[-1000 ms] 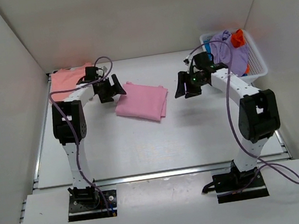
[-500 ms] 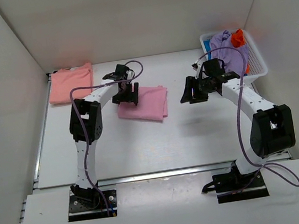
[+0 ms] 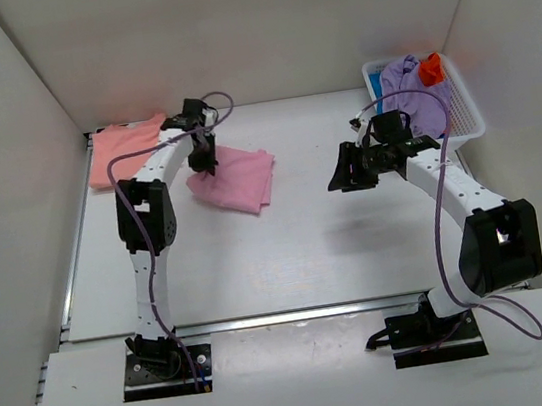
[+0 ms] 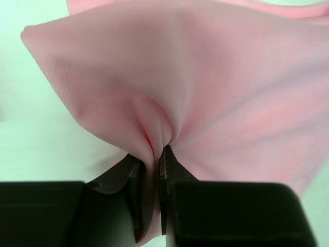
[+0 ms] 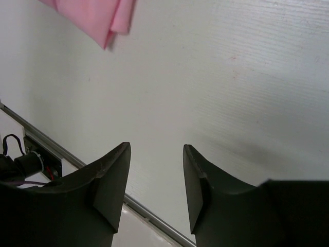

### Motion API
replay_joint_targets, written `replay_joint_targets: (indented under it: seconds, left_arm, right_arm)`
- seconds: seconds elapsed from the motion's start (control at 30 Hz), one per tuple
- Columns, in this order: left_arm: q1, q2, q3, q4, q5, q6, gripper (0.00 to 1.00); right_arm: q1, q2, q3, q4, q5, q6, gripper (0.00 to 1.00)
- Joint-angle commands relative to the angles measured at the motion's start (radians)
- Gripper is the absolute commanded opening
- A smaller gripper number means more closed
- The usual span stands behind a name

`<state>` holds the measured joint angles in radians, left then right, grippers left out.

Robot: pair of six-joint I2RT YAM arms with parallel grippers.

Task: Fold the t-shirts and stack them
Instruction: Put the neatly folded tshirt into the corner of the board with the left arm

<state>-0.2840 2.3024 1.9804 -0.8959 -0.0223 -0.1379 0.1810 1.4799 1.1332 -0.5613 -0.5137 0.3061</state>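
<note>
Had the left end effector (image 4: pixel 152 160) clamped on a bunched fold of the light pink t-shirt (image 4: pixel 205 92). The cloth puckered into the jaws and tented up to the pinch. I couldn't tell whether every folded layer was in the bite.

In the top view that pinch sat at the shirt's back-left corner. The rest of the bundle trailed off to the right and lay on the bench (image 3: pixel 288 251).

The salmon-peach t-shirt (image 3: pixel 125 153) lay flat in the back-left corner, near the pink one but apart from it. I read the step as carrying pink over and stacking it on salmon.

My view on doing it well:
- One corner pinch on a folded bundle tends to peel the layers open, so I'd lift only enough to clear the bench and move slowly.
- Bring the trailing edge down on salmon first, then lay the pinched corner over it with the edges squared.
- Release only once the cloth rests on the stack, then back out low so a finger doesn't snag the fold.

The right end effector (image 3: pixel 351 167) hung over bare bench at mid-right, jaws apart and nothing between them, well apart from the pink shirt. It was free to steady the far edge if the fold slipped.

The lavender t-shirt (image 3: pixel 406 83) and orange t-shirt (image 3: pixel 431 67) sat heaped in the basket (image 3: pixel 469 125) at back right, not yet folded.
</note>
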Motion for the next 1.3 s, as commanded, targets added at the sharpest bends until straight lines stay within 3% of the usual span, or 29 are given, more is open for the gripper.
replay_joint_targets:
  seconds: [0.0, 0.33, 0.7, 0.9, 1.27]
  left_arm:
    - [0.080, -0.029, 0.194, -0.038, -0.064, 0.032, 0.00]
    - [0.152, -0.009, 0.396, 0.063, -0.189, 0.170, 0.00]
    - [0.282, 0.012, 0.426, 0.137, -0.117, 0.228, 0.00]
    - [0.410, 0.055, 0.439, 0.156, -0.056, 0.205, 0.00]
    - [0.476, 0.140, 0.480, 0.210, -0.038, 0.208, 0.00]
  right_arm:
    - [0.011, -0.026, 0.002, 0.029, -0.017, 0.002, 0.42]
    - [0.074, 0.026, 0.026, 0.038, -0.040, 0.034, 0.41]
    - [0.113, 0.088, 0.059, 0.032, -0.054, 0.050, 0.40]
    - [0.127, 0.111, 0.073, 0.018, -0.060, 0.054, 0.40]
    - [0.149, 0.170, 0.079, 0.001, -0.069, 0.056, 0.39]
